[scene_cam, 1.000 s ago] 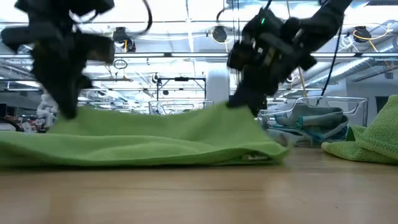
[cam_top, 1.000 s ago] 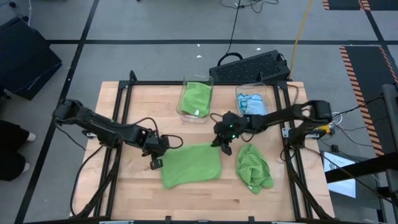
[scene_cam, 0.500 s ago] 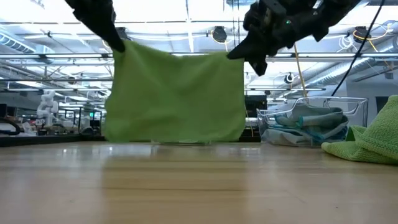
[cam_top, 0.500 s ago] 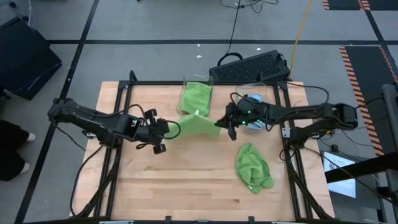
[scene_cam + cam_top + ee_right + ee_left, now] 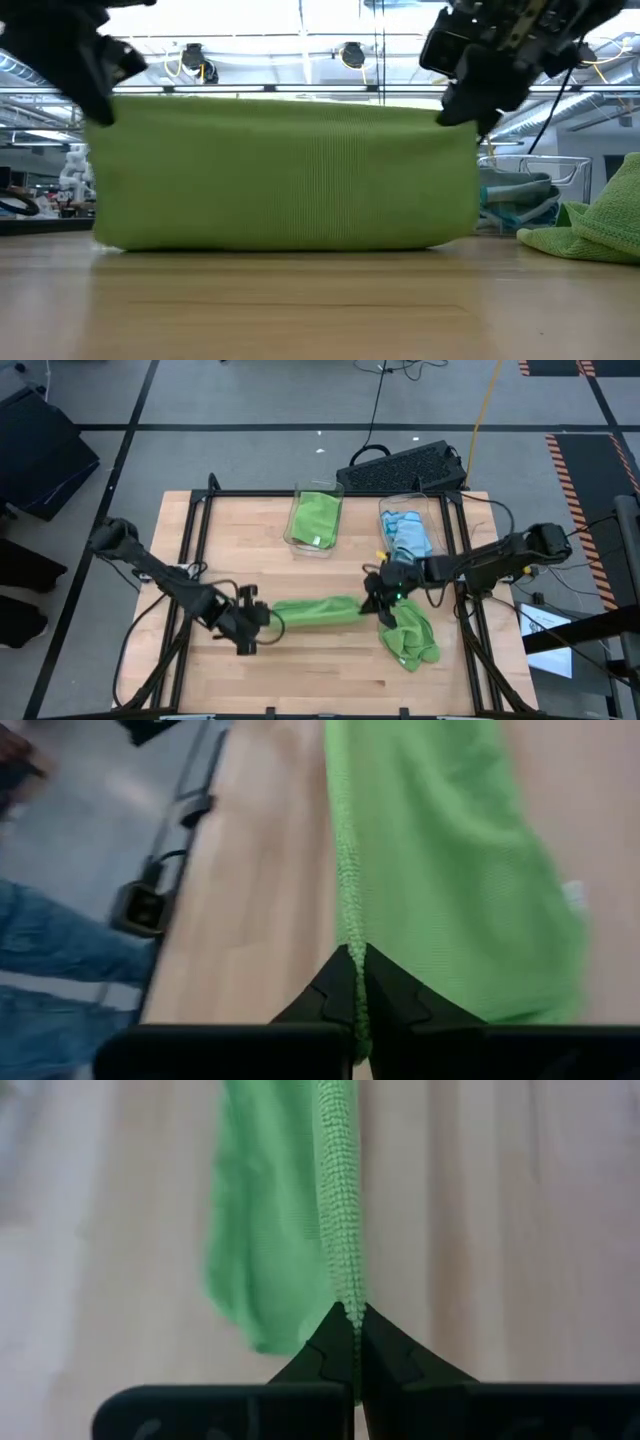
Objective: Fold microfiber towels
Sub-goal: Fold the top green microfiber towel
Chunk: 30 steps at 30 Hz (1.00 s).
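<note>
The lime green microfiber towel [image 5: 285, 172] is soft matt cloth with a fine ribbed weave and a nubbly looped edge. The table [image 5: 330, 665] is pale wood, smooth with a low sheen. The bins [image 5: 316, 518] are clear glossy plastic.

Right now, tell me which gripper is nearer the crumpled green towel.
Right. The right gripper hangs just beside the crumpled green towel; the left gripper is across the table.
</note>
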Each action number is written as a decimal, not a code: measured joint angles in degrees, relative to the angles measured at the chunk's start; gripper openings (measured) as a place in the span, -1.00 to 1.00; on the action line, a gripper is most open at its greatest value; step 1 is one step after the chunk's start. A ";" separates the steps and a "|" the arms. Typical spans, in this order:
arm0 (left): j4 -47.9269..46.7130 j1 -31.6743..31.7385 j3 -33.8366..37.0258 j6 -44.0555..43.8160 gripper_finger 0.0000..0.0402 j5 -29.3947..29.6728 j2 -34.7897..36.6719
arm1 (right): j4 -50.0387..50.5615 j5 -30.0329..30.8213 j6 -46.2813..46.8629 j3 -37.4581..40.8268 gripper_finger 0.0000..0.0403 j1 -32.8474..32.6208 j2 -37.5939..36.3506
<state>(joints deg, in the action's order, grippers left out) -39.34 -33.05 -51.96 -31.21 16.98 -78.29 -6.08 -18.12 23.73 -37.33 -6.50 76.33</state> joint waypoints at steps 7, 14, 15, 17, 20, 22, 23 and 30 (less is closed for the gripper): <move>10.93 -4.89 1.78 -5.37 -0.99 -3.56 -5.80 | -6.88 0.43 7.73 1.89 -1.00 -7.71 4.86; 19.84 -8.12 1.96 -8.84 -0.99 -6.55 -12.93 | -13.30 0.43 12.59 1.93 -1.00 -12.31 10.59; 20.33 -8.45 1.96 -9.93 -0.99 -6.61 -13.52 | -13.64 0.70 13.17 1.93 -1.00 -12.67 11.02; 20.40 -9.05 1.96 -11.95 -0.98 -6.55 -14.25 | -13.81 1.92 13.81 1.95 -0.99 -13.50 11.62; 20.35 -9.66 1.94 -13.48 -0.94 -6.52 -14.40 | -13.86 2.14 13.67 1.93 -0.96 -14.40 11.53; 20.31 -9.80 1.94 -14.42 -0.90 -7.05 -14.37 | -13.58 2.65 13.51 1.94 -0.91 -14.70 11.56; 20.04 -9.80 1.98 -14.71 -0.88 -7.42 -14.39 | -13.45 2.78 13.55 2.02 -0.88 -14.79 11.57; 20.33 -10.23 2.05 -18.26 -0.50 -8.97 -14.41 | -13.41 2.76 16.73 2.08 -0.48 -14.93 11.57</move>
<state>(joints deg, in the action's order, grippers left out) -19.01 -43.28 -49.91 -49.47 8.01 -92.71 -19.49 -15.37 40.46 -35.24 -21.43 87.90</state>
